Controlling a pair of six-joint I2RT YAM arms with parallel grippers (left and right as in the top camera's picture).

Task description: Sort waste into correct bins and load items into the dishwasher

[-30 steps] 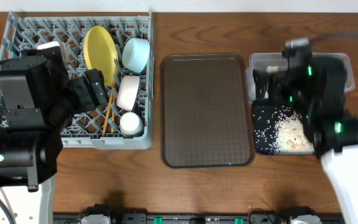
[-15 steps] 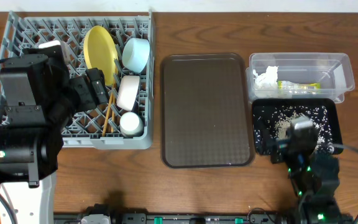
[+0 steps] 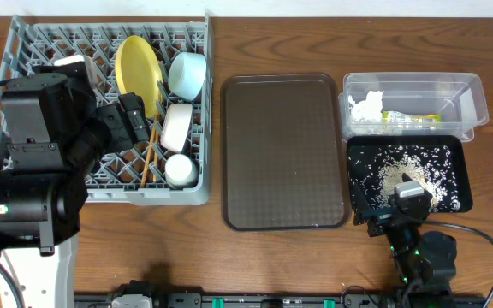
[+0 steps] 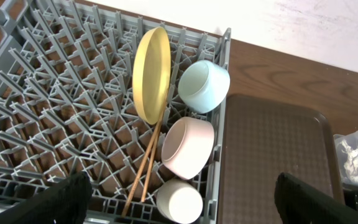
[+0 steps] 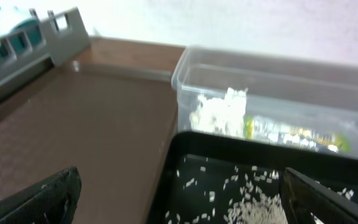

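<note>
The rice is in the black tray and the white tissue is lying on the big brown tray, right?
Not quite. The white tissue is in the clear box, beside the wrapper, not on the brown tray. The overhead view shows it. The rice is in the black tray, as you said.

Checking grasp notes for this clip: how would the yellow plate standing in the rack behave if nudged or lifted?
The yellow plate stands on edge in the rack, so a sideways nudge would probably tip it toward the blue bowl. It looks thin, stiff and smooth: likely light and slippery.
</note>
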